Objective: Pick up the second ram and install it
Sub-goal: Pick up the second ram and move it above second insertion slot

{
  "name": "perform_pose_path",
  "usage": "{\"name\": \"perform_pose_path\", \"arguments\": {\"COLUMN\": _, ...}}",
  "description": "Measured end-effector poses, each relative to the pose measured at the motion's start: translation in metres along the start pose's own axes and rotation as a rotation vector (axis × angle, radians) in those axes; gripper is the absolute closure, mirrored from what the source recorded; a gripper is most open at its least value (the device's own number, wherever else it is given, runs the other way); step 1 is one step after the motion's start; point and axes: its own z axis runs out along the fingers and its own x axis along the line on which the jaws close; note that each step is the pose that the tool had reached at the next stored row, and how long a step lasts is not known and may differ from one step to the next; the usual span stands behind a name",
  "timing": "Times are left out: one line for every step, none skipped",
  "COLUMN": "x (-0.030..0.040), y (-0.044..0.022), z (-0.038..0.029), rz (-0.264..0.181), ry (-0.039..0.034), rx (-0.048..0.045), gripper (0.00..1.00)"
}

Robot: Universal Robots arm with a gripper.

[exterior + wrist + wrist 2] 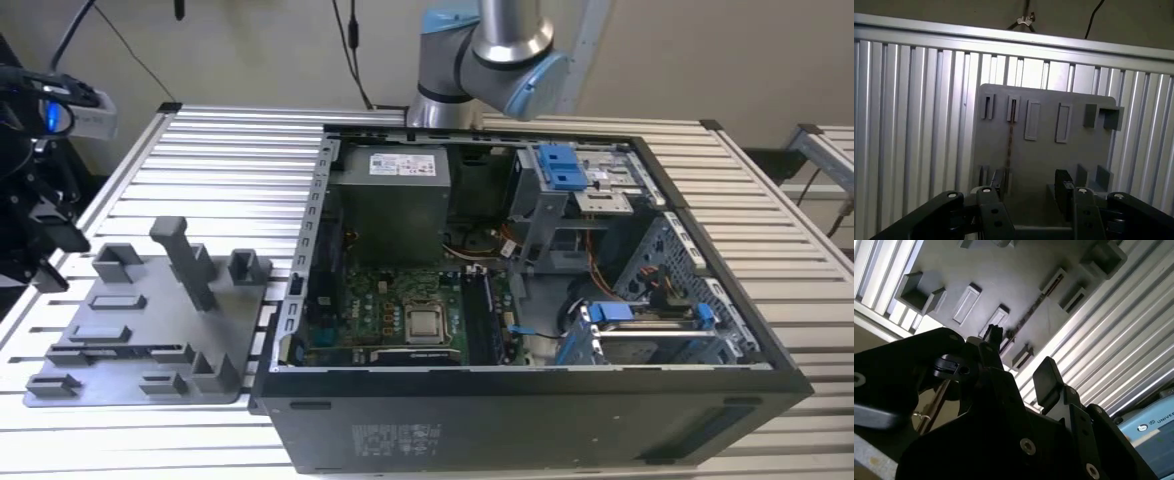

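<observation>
Overhead, the gripper [1031, 182] hung above the grey holder tray [1044, 155], its 2 fingers part open and empty. The second ram [1010, 142] sat edge-up in a tray slot, well below the fingers [999, 179] and untouched by them. The open computer case [534, 420] stood beside the tray.

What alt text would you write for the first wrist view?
A black two-finger gripper, jaws apart, hangs over a grey plastic holder tray on a ribbed metal table. A thin dark memory stick stands on edge in one tray slot.
</observation>
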Motion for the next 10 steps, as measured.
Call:
{"name": "perform_pose_path", "arguments": {"x": 0.0000, "y": 0.0000, "z": 0.0013, "rz": 0.000, "ry": 0.0030, "rx": -0.0003, "gripper": 0.46}}
{"name": "perform_pose_path", "arguments": {"x": 0.0001, "y": 0.0000, "z": 0.0028, "rz": 0.000, "ry": 0.0049, "rx": -0.0004, "gripper": 0.46}}
{"name": "perform_pose_path", "arguments": {"x": 0.0002, "y": 0.0000, "z": 0.0043, "rz": 0.000, "ry": 0.0064, "rx": -0.0005, "gripper": 0.46}}
{"name": "perform_pose_path", "arguments": {"x": 0.0002, "y": 0.0000, "z": 0.0057, "rz": 0.000, "ry": 0.0078, "rx": -0.0005, "gripper": 0.46}}
{"name": "perform_pose_path", "arguments": {"x": 0.0002, "y": 0.0001, "z": 0.0070, "rz": 0.000, "ry": 0.0086, "rx": -0.0007, "gripper": 0.46}}
{"name": "perform_pose_path", "arguments": {"x": 0.0002, "y": 0.0001, "z": 0.0083, "rz": 0.000, "ry": 0.0091, "rx": -0.0008, "gripper": 0.46}}
{"name": "perform_pose_path", "arguments": {"x": 0.0003, "y": 0.0001, "z": 0.0096, "rz": 0.000, "ry": 0.0097, "rx": -0.0009, "gripper": 0.46}}
{"name": "perform_pose_path", "arguments": {"x": 0.0003, "y": 0.0001, "z": 0.0111, "rz": 0.000, "ry": 0.0103, "rx": -0.0010, "gripper": 0.46}}
{"name": "perform_pose_path", "arguments": {"x": 0.0004, "y": 0.0001, "z": 0.0128, "rz": 0.000, "ry": 0.0107, "rx": -0.0009, "gripper": 0.46}}
{"name": "perform_pose_path", "arguments": {"x": 0.0004, "y": 0.0001, "z": 0.0144, "rz": 0.000, "ry": 0.0111, "rx": -0.0010, "gripper": 0.46}}
